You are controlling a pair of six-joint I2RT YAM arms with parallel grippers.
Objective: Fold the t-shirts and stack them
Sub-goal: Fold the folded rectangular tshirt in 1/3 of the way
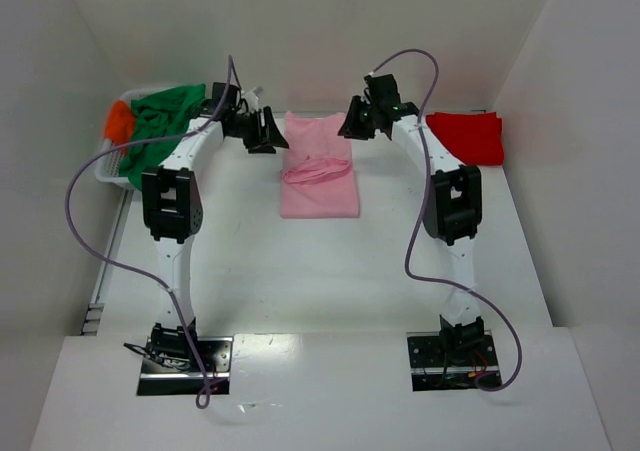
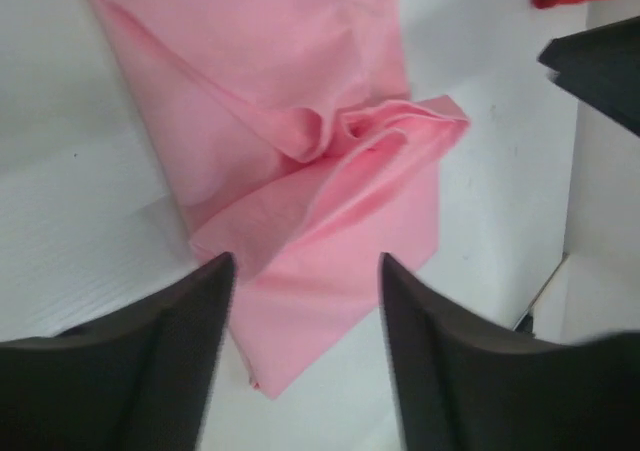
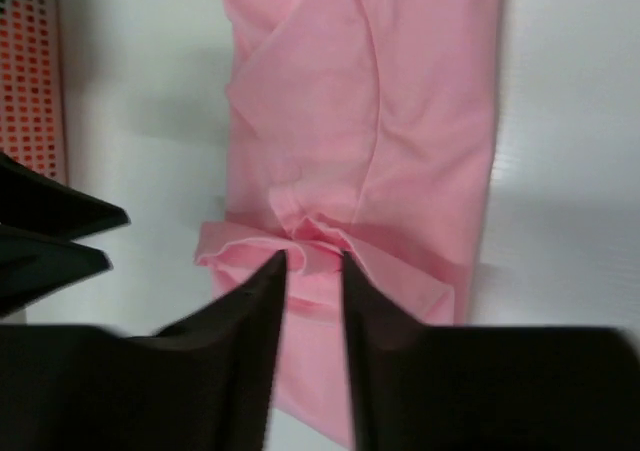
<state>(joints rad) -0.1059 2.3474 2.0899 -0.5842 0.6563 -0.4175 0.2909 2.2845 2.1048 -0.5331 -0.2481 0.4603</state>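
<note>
Pink t-shirt [image 1: 318, 166] lies folded on counter [image 1: 300, 281] between the arms, rumpled ridge across its middle. Left tool [image 1: 272, 134] and right tool [image 1: 349, 123] flank its far end, jaws apart, empty. Cloth looks light and limp; pinch both layers at corners.

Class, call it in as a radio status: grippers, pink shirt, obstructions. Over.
Left gripper open, right gripper open, neither holding. Pink shirt lying flat, rumpled across middle. Nothing in the way.

light pink t-shirt [image 1: 318, 176], red t-shirt [image 1: 468, 136], green t-shirt [image 1: 165, 111], orange t-shirt [image 1: 118, 121], white table [image 1: 330, 271]
</note>
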